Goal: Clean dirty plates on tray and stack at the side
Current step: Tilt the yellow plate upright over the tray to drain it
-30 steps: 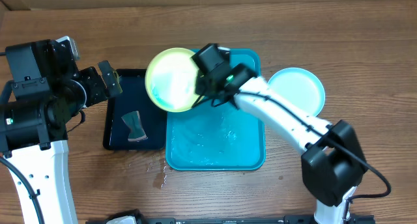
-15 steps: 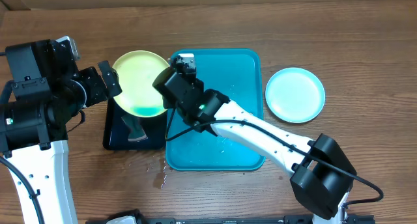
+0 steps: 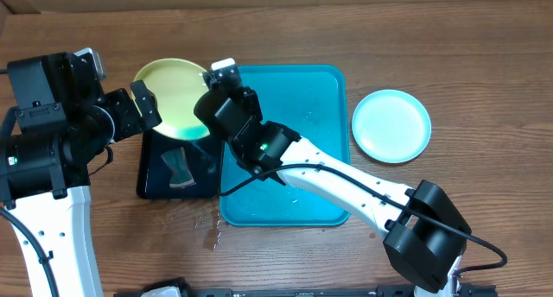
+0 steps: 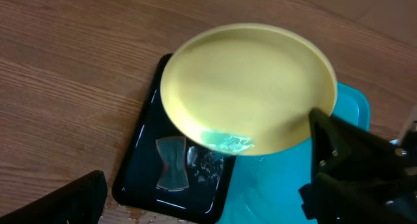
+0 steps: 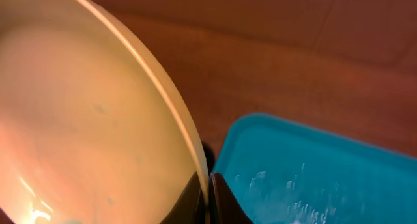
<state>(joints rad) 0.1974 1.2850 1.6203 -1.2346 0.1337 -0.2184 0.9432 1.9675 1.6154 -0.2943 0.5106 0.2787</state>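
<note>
Overhead only: whole layout. Yellow-green plate (image 3: 171,97) up off the table, tilted, over the far end of the black tray (image 3: 157,190), just left of the turquoise tray (image 3: 324,107). Light blue plate (image 3: 391,125) flat on the wood, right of the turquoise tray and apart from it. Small grey-green cloth (image 3: 179,167) lying in the black tray. Wet sheen inside the turquoise tray, and droplets (image 3: 210,230) on the wood by its near left corner.

Left wrist only: plate face in full, pale yellow, with a greenish glinting patch (image 4: 225,140) at its low edge. Cloth visible beneath that edge.

Right wrist only: the grip itself, close up. Plate rim running edge-on into the bottom of the view, with a turquoise tray corner behind.

Right gripper (image 5: 207,199): closed tight on the yellow-green plate, pinching its rim on the side nearest the turquoise tray. Fingertips hidden under the wrist from overhead.

Left gripper (image 3: 144,105): spread as wide as it goes, empty, touching nothing. Hangs just left of the raised plate, near its rim.
</note>
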